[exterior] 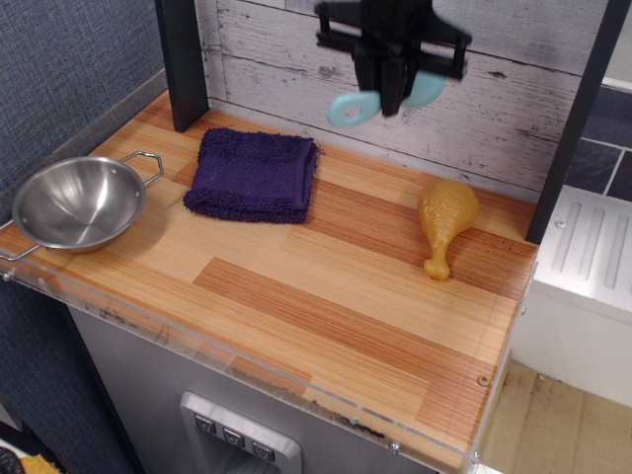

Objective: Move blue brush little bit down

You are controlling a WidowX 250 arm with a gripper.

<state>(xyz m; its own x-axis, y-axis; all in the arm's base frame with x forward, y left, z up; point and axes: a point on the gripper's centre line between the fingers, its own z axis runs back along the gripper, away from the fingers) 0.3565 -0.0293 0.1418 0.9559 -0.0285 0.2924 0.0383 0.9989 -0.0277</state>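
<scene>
The light-blue brush point(354, 107) hangs in the air near the top of the view, in front of the white plank wall. My black gripper point(393, 91) is shut on its middle. The handle end with the hole sticks out to the left, and the rounded head point(427, 90) sticks out to the right. The brush is well above the wooden counter point(326, 286) and touches nothing else. Its bristles do not show.
A dark purple folded cloth point(252, 174) lies at the back left of the counter. A steel bowl point(71, 201) sits at the left edge. A yellow toy chicken leg point(443, 219) lies at the right. A dark post point(182, 61) stands at the back left.
</scene>
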